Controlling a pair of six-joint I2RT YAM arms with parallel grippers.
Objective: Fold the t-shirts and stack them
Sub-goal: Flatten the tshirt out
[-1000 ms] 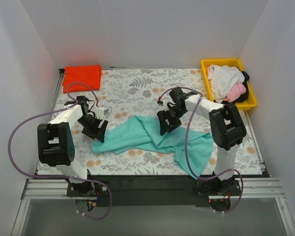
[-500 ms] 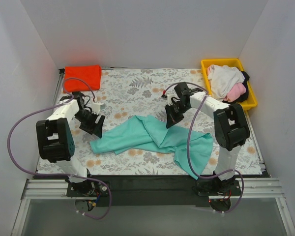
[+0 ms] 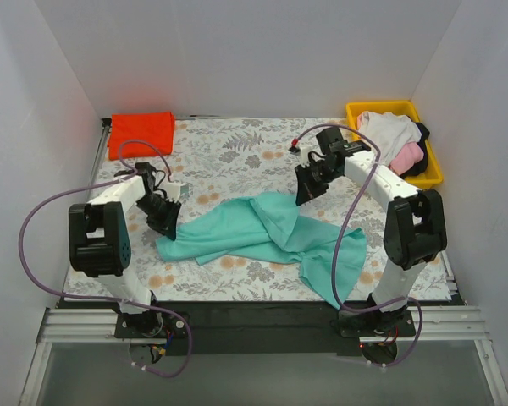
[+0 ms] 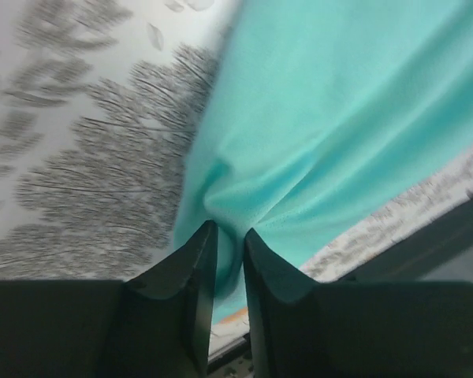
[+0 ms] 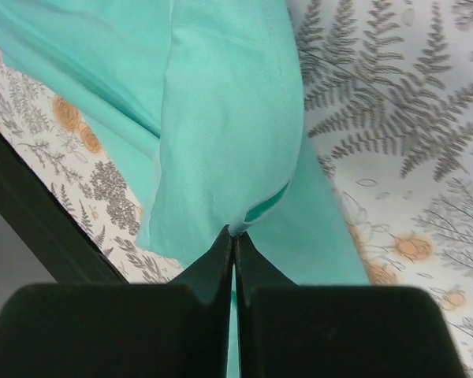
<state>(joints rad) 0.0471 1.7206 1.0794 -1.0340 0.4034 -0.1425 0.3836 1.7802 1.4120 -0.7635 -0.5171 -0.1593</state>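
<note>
**Both tools pinch the teal shirt at its edges**

We see the teal t-shirt (image 3: pixel 262 233) lying in the near middle of the worktop (image 3: pixel 262 315). It is a soft, matte knit, spread in a long crumpled band with loose diagonal folds, and one broad flap trails toward the near right. Its far edge rises in a small peak where the right tool (image 3: pixel 305 193) has it. From the right wrist, the tool (image 5: pixel 233 236) shows its two black fingers pressed together, with a folded hem of the teal cloth (image 5: pixel 221 118) nipped at their tips. A smooth rounded fold hangs beyond them.

At the shirt's left end the left tool (image 3: pixel 168 222) sits low on the fabric. In the left wrist view its fingers (image 4: pixel 197 260) stand a narrow gap apart, and the teal cloth (image 4: pixel 339 118) bunches into that gap in fine gathers, so we read this tool as closed on the shirt too.

Under the shirt lies the fern-patterned cloth (image 3: pixel 237 152), flat, pale and printed with grey fronds and orange blooms. It covers the worktop.

Well apart, in the far left corner, the red-orange t-shirt (image 3: pixel 141 133) rests as a neat folded rectangle.

In the far right corner the yellow tray (image 3: pixel 389 106), glossy hard plastic, holds a rumpled heap. There a white t-shirt (image 3: pixel 385 135) lies on top, a pink t-shirt (image 3: pixel 409 159) is beside it, and a black t-shirt (image 3: pixel 422 134) lies at the right rim.
</note>
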